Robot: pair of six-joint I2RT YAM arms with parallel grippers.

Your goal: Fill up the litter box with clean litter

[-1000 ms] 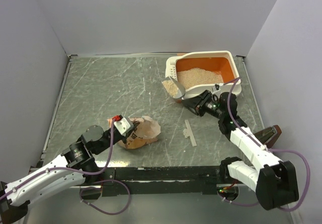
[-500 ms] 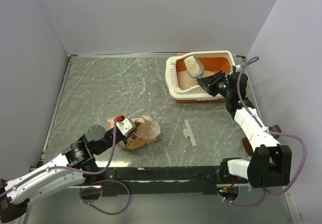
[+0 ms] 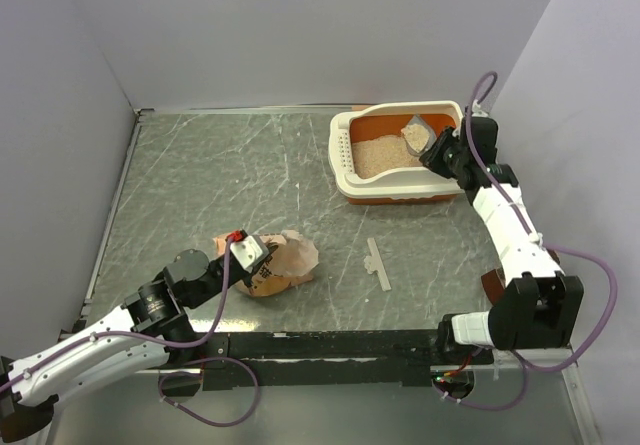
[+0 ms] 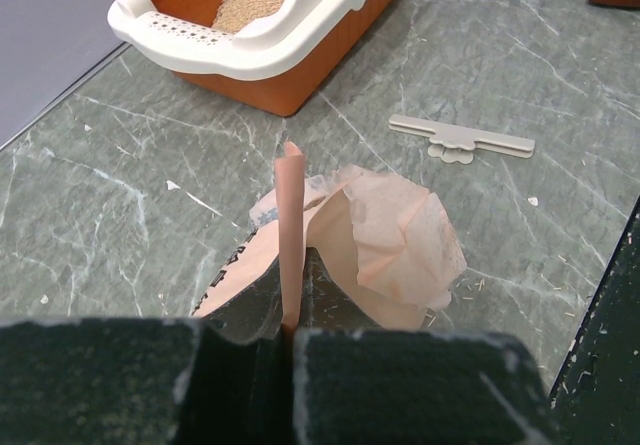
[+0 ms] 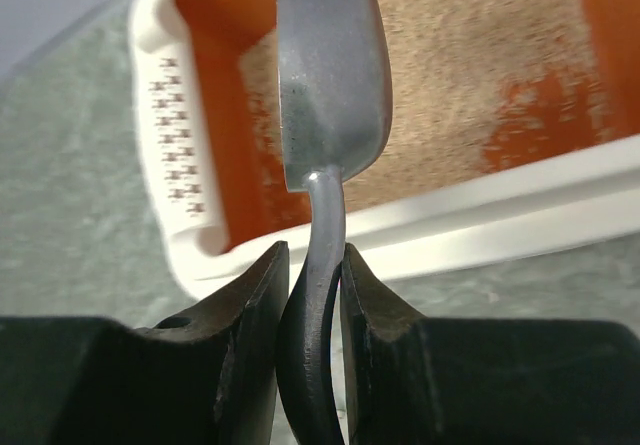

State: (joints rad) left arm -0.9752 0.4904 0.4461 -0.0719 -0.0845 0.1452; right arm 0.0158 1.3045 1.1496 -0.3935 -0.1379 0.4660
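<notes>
My right gripper [image 5: 312, 290] is closed tight on the thin curved handle of the grey metal scoop [image 5: 330, 75], both fingers pressed against it with no gap. The scoop's bowl sticks straight out ahead of the fingertips and hangs over the litter box [image 5: 185, 180], above the orange basin. My wrist camera shows only the bowl's grey back, so from there I cannot tell what it carries. The clean litter [image 5: 470, 55] lies under and beyond the scoop and covers most of the basin floor, with patches of orange showing to the right. The perforated strip is off to the left of the fingers.

From overhead, the right gripper [image 3: 440, 153] reaches in over the box's right rim, with the scoop [image 3: 415, 135] just ahead of it above the litter [image 3: 380, 155] in the litter box [image 3: 342, 170].

My left gripper [image 4: 290, 340] is pinched shut on an upright fold of the crumpled tan paper bag [image 4: 390, 245], whose body rests on the table [image 4: 100, 225] just ahead of the fingertips. Further ahead and to the right lies a flat pale clip [image 4: 460, 140]. The litter box [image 4: 290, 40] stands well beyond, ahead and to the left.
</notes>
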